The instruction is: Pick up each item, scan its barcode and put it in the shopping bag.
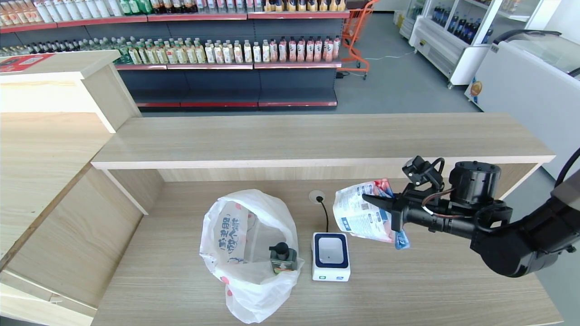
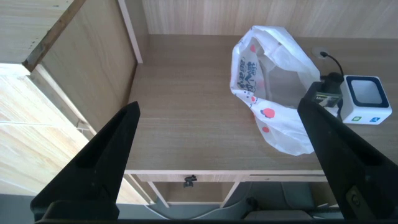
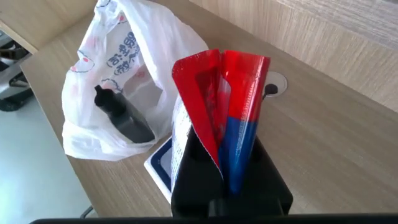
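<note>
— What's in the thin white plastic shopping bag with the printed lettering?

— One thing: a dark green bottle with a black pump top. It stands upright just inside the bag's mouth, which gapes toward the right gripper. The bag slumps on the light wooden tabletop, well off to that gripper's left.

— And the gripper itself?

— It is clamped on a flat foil pouch, white with small print on one face and red and blue along the other. The pouch is up off the tabletop, and its white face is turned up toward the head camera.

— Where's the scanner?

— A small white box with a dark blue window lies flat between the bag and the gripper. It is lower than the held pouch and a little to its left, and it nearly touches the bag beside the bottle. A black cable runs from it to a round port in the tabletop.

— The other arm?

— The left gripper hangs over the near edge of the tabletop. Its two black fingers are spread wide and hold nothing, and the bag lies farther in.

— So the count?

— One bag, one bottle in it, one pouch, one scanner.
</note>
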Robot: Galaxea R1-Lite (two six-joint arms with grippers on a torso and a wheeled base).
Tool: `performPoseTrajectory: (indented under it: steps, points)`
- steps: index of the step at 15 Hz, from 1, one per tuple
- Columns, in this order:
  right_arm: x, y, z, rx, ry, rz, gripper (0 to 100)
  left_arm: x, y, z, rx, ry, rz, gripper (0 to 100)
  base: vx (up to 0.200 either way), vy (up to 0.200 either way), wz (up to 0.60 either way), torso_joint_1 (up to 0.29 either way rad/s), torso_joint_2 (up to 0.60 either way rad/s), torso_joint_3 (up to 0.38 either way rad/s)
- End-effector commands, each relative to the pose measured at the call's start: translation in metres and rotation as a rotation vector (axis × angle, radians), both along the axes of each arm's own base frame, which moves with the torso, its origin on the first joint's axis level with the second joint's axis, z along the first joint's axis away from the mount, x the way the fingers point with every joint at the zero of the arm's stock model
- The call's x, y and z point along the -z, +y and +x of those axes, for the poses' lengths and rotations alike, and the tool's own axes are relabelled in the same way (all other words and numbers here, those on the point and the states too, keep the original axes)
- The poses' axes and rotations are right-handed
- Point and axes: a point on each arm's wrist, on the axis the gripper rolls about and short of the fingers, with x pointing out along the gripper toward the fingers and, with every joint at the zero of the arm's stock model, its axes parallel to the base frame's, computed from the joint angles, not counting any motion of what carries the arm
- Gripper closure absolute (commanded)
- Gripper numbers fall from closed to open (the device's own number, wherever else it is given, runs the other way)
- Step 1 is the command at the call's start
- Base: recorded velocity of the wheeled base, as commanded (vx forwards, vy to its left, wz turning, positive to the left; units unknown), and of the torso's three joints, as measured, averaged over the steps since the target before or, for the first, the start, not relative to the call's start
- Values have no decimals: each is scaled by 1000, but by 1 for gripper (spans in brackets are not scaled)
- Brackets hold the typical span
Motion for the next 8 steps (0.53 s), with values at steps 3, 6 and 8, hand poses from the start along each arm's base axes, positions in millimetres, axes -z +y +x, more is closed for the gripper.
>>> performPoseTrajectory:
  steps: [3, 6, 8]
  points:
    - [-8, 12, -10, -31, 58, 63, 100, 0, 0, 0, 0, -1, 0, 0, 0, 0, 0, 0, 0, 0]
    - [-15, 10, -20, 39, 97, 131, 100, 0, 0, 0, 0, -1, 0, 0, 0, 0, 0, 0, 0, 0]
    - [-11, 6, -27, 93, 76, 138, 100, 0, 0, 0, 0, -1, 0, 0, 0, 0, 0, 0, 0, 0]
